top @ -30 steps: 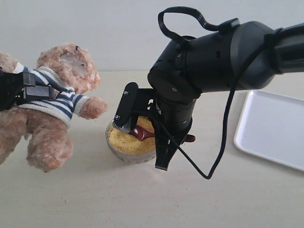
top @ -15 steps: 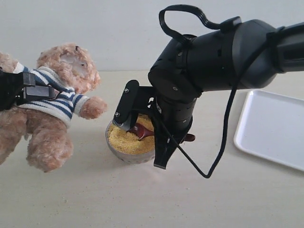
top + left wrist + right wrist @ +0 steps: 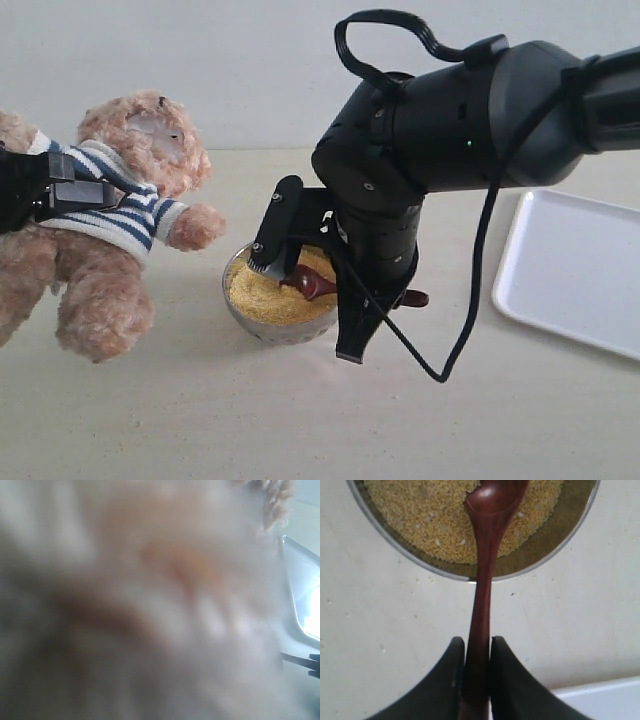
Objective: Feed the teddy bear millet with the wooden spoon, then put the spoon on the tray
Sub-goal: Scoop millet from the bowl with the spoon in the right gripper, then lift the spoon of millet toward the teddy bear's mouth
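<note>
- Right wrist view: the right gripper (image 3: 476,645) has its two black fingers (image 3: 451,672) pressed together on the slim handle of the spoon (image 3: 482,585), pinching it near its end.
- From that pinch the handle runs straight across the rim of the bowl (image 3: 555,540). The spoon's oval head lies over the millet (image 3: 420,515) just inside that rim.
- The picture's edge cuts the head off, so I cannot tell whether it carries grain.
- The millet is heaped in the bowl, leaving a strip of bare metal wall on one side.
- A white corner of the tray (image 3: 605,700) shows past the fingers, on the handle's side of the bowl and apart from it.
- In the exterior view the bowl (image 3: 245,322) stands on the pale table (image 3: 150,420), and the right arm hangs over it, hiding its right part.
- The spoon's head sits tilted above the millet toward the bowl's right side. The handle's end pokes out beyond the gripper, just right of the bowl.
- The tray lies flat on the table, well to the right of the bowl.
- The bear (image 3: 125,215) is left of the bowl, tilted, with its face turned up and outward. One paw reaches toward the bowl's upper left rim, near it but not touching.
- The left gripper (image 3: 80,193) is closed on the bear's torso. One dark finger shows across the striped shirt.
- The left wrist view shows almost nothing but blurred fur.
</note>
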Controlling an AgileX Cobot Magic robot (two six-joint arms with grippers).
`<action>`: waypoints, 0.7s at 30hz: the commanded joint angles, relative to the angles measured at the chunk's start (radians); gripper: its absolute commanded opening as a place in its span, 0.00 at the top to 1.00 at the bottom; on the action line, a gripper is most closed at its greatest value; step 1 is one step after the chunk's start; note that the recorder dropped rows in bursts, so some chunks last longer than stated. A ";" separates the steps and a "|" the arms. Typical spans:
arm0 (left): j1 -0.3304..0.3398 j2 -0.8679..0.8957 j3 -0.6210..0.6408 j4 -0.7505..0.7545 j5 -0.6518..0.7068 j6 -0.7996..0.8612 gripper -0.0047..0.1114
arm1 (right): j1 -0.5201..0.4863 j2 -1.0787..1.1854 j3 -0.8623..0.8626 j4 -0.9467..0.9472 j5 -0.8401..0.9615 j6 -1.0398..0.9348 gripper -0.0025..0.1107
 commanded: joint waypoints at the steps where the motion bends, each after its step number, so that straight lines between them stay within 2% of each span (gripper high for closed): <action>1: 0.002 -0.004 0.005 -0.011 0.012 0.006 0.92 | -0.003 -0.024 -0.006 -0.006 0.021 0.006 0.98; 9: 0.002 -0.004 0.005 -0.014 0.007 0.008 0.92 | -0.003 -0.084 -0.006 -0.006 -0.059 0.008 0.98; 21: 0.002 0.064 0.005 -0.017 0.013 0.043 0.92 | -0.003 -0.096 -0.006 0.012 -0.015 0.006 0.98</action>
